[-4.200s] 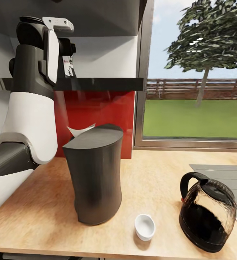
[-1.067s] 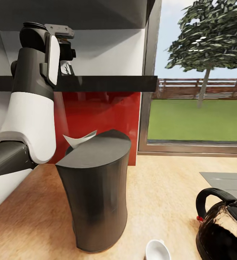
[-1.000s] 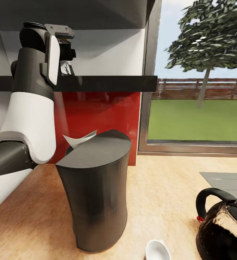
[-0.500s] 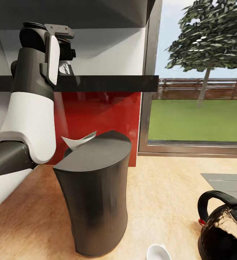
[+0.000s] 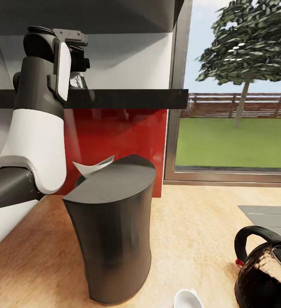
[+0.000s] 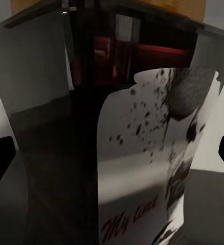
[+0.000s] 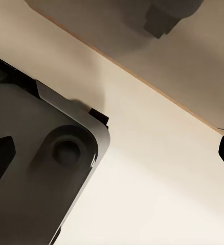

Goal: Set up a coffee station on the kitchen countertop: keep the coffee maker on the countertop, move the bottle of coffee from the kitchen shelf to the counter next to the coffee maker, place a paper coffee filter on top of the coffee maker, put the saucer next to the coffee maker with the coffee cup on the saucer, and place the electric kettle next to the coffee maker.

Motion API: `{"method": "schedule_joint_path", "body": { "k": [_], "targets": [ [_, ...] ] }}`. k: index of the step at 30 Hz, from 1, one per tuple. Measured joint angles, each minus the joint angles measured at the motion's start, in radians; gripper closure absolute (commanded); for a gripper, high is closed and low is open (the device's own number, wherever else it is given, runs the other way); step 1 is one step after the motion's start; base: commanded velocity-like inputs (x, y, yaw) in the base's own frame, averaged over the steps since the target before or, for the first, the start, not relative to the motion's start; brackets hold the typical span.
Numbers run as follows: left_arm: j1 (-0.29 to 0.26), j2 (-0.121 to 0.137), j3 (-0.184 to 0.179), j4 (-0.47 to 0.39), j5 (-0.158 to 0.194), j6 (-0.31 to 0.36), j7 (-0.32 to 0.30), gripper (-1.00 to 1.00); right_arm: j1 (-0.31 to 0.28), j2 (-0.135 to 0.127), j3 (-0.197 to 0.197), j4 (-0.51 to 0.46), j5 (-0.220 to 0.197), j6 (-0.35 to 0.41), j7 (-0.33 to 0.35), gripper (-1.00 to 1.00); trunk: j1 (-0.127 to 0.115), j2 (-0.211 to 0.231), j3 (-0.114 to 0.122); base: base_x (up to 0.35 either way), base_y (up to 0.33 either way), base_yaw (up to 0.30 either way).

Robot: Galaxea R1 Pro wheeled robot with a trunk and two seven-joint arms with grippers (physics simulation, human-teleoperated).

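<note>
Coffee things sit nearest on the kitchen countertop: the rim of the coffee cup shows at the lower edge of the head view, with the electric kettle to its right, its black handle arching over the glass body. Just left of the cup stands the coffee maker, a tall dark tower seen from its rounded back. Behind its top edge the paper coffee filter pokes up, white and wavy; whether it rests on the machine or behind it cannot be told.

Farther back, the left arm rises past a red backsplash to the kitchen shelf. The left gripper is at shelf height, where the bottle of coffee fills the left wrist view, its black-and-white label facing the camera. 2 dark fingertips stand at either side of that view, wide apart and clear of the bottle.

The right gripper hangs over pale floor, fingertips spread wide, holding nothing. Beyond the counter, a window looks onto grass and 1 tree.
</note>
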Motion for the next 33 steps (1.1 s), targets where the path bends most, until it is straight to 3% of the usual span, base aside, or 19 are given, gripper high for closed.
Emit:
{"method": "schedule_joint_path", "body": {
  "k": [21,33],
  "targets": [
    [0.0,0.0,0.0,-0.006,0.0,0.0,0.001,1.0,0.0,0.0,0.0,0.0,0.0,0.0,0.0,-1.0,0.0,0.0,0.0,0.0,0.0,0.0],
    [0.0,0.0,-0.001,-0.089,-0.001,0.001,0.0,1.0,0.0,0.0,0.0,0.0,0.0,-0.001,-0.001,-1.0,0.0,0.0,0.0,0.0,0.0,0.0]
  ]
}}
